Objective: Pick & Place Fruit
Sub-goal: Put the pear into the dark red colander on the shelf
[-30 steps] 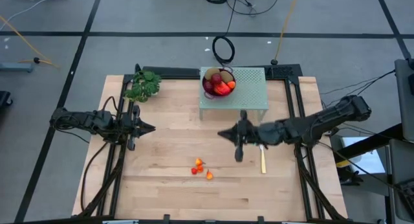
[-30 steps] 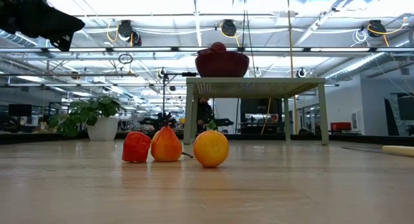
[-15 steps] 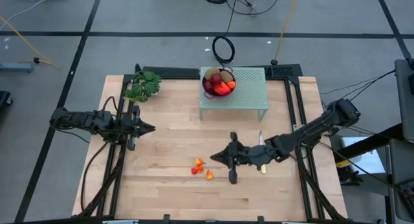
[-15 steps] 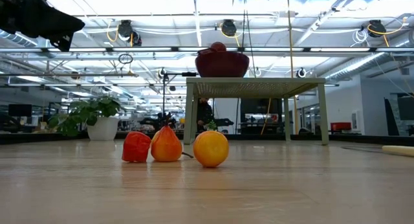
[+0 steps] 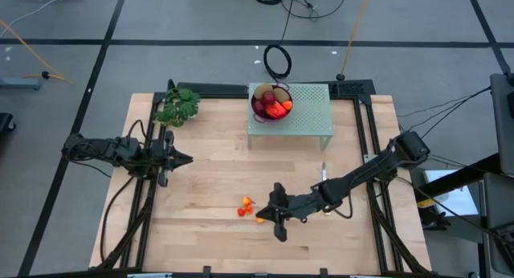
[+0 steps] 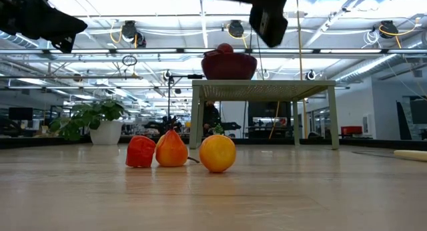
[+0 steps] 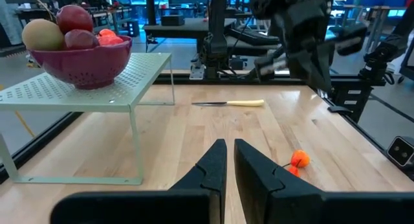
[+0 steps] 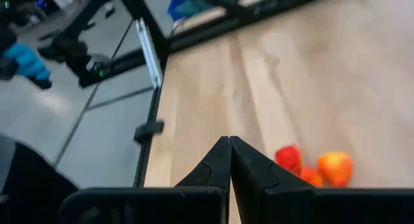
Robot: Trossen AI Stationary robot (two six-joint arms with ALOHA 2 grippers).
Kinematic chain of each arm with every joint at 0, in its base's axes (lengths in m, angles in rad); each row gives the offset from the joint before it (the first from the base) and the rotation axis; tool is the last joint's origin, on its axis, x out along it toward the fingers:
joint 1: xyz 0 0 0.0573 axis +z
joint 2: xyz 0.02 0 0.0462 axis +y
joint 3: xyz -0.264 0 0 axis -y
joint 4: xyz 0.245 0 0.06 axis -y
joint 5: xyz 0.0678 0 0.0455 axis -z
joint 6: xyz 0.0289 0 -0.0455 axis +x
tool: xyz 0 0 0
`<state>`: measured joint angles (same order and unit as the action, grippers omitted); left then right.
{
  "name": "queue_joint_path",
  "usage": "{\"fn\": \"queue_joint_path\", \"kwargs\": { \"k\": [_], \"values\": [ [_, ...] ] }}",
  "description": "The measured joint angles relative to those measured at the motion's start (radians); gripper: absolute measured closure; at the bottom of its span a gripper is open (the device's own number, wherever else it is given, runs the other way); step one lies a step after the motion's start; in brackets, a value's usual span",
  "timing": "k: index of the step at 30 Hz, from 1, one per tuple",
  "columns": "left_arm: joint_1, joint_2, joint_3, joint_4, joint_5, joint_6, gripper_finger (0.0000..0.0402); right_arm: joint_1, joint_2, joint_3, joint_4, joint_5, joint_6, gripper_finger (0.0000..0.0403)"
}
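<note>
The pale wooden plank table [image 5: 201, 230] carries one pale green perforated metal stand [image 5: 309, 121] at its far edge, and on the stand sits one dark red colander bowl [image 5: 261, 111] holding red, orange and olive-brown fruit pieces [image 5: 275, 108], too crowded to count. One green leafy bunch [image 5: 178, 106] lies at the far left corner. Two dark arms reach in: the left gripper [image 5: 186, 159] hangs over the left side, fingers nearly together on nothing; the right gripper [image 5: 265, 207] hangs just beside the loose fruit, fingers pressed together, empty. One yellow-handled knife [image 7: 228, 103] lies right of centre. Four tiny orange-red fruits [image 6: 172, 151] sit clustered on the table's near middle. No writing is readable.
</note>
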<state>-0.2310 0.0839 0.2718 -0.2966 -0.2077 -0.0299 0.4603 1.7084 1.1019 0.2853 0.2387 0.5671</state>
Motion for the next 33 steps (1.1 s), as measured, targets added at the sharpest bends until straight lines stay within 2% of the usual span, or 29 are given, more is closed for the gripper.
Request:
{"fn": "queue_joint_path", "kwargs": {
  "k": [11,21,26,33],
  "values": [
    [0.0,0.0,0.0,0.0,0.0,0.0,0.0369,0.0,0.094,0.0,0.0,-0.115,0.02,0.0403],
    [0.0,0.0,0.0,0.001,0.0,0.0,0.0369,-0.004,0.123,0.001,-0.035,-0.14,-0.015,0.0398],
    [0.0,0.0,0.0,0.001,0.0,0.0,0.0369,-0.017,0.123,0.0,-0.035,-0.139,-0.025,0.0368],
    [0.0,0.0,0.0,0.0,0.0,0.0,0.0369,-0.034,0.124,0.0,-0.05,-0.14,-0.003,0.0297]
  ]
}}
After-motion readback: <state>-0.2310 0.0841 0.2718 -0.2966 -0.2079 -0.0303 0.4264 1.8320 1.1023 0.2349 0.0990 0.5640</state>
